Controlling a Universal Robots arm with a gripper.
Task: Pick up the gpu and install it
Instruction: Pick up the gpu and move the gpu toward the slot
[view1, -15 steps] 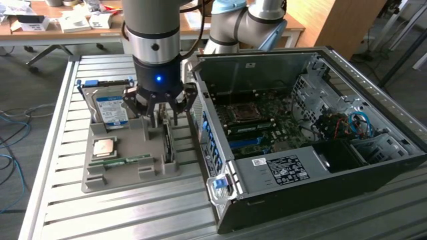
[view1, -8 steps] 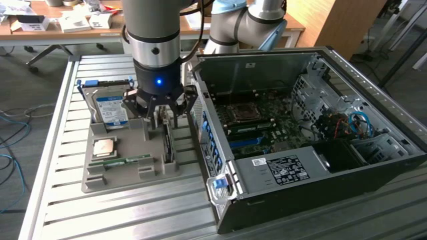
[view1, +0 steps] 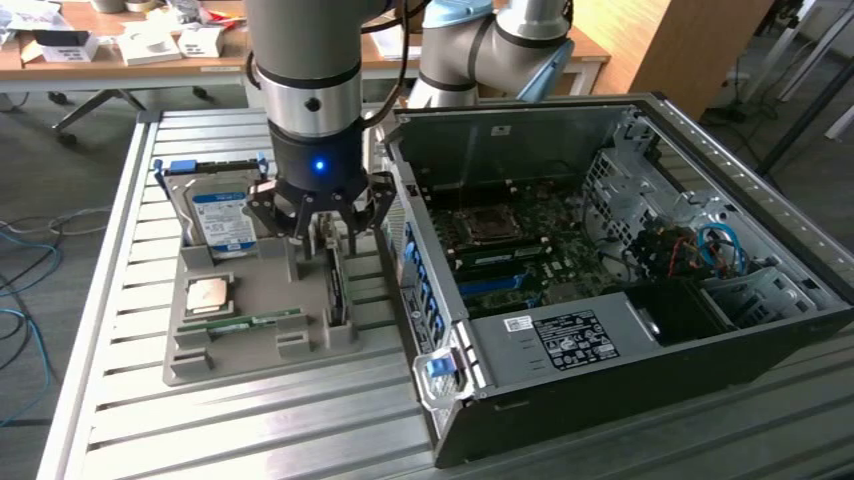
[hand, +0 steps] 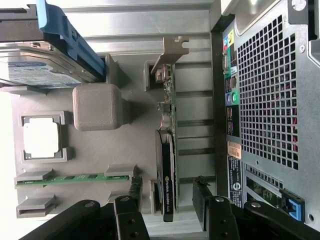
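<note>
Tool (view1: 324, 233): jaws spread wide, empty | gpu (hand: 167, 160): standing on edge in the grey tray (view1: 234, 355), directly below the tool | Grasp tip: centre on its thin edge, descend square, clamp evenly.

Ribbed aluminium surface (view1: 107, 420) in the foreground, long slats side by side, pale glare along them. Beyond it, at the exterior view's left, grey floor (view1: 54, 160) with blue cables (view1: 16, 270) looping loose across it. Farther back, a wooden desk (view1: 567, 50) spanning most of the width, cluttered with white boxes (view1: 147, 45) and small oddments; beneath it, dark legs on castors (view1: 94, 100). At the exterior view's right, a tall light-wood panel (view1: 681, 40), then thin metal legs (view1: 807, 60) over darker floor. Soft, even indoor light throughout.
</note>
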